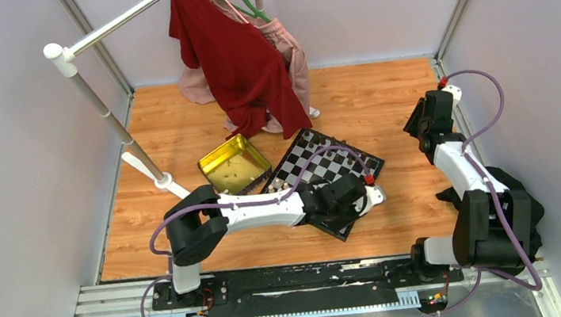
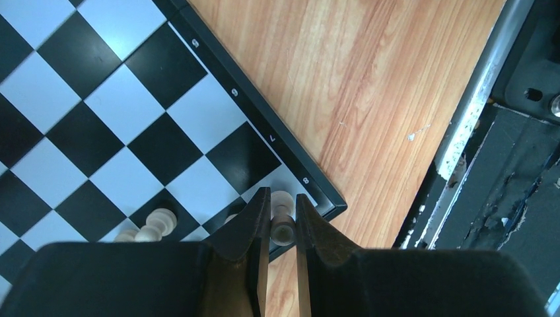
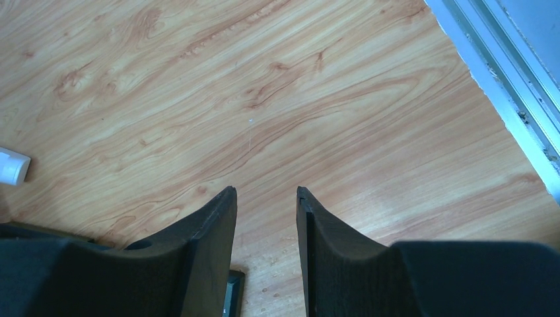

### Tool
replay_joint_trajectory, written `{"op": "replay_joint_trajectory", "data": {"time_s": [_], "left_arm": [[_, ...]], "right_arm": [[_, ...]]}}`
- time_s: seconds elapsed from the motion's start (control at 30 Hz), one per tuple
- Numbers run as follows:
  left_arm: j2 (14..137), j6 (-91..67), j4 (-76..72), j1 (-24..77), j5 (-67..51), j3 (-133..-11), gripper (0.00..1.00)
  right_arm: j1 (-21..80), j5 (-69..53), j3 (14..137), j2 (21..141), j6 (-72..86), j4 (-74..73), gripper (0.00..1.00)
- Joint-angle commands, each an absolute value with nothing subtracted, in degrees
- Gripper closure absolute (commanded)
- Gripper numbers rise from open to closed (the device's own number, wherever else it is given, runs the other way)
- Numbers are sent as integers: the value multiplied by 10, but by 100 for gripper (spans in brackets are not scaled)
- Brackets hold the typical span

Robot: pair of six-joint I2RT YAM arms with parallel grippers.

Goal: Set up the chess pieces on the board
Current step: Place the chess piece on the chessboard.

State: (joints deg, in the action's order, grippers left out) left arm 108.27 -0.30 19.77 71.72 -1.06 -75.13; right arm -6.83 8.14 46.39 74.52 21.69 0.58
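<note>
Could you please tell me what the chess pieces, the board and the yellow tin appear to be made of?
The chess pieces look like pale turned wood or plastic, matte cream with rounded profiles. The board seems smooth printed plastic or card: its white squares carry a soft sheen. The yellow tin looks like metal, with bright gold reflections on its walls.
</note>
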Motion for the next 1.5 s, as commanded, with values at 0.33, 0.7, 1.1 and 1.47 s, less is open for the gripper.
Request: {"op": "replay_joint_trajectory", "data": {"time_s": [0.33, 0.7, 1.1, 1.47], "left_arm": [[1067, -17, 171, 715, -12, -729, 78], [1051, -14, 178, 715, -1, -742, 49], [949, -50, 217, 716, 6, -801, 46], [706, -311, 214, 565, 328, -657, 40]], "right_arm": [[-76, 73, 465, 744, 225, 22, 57], [-76, 65, 468, 739, 225, 20, 57], [-63, 61, 496, 723, 227, 3, 57], [43, 27, 612, 741, 185, -90, 57]]}}
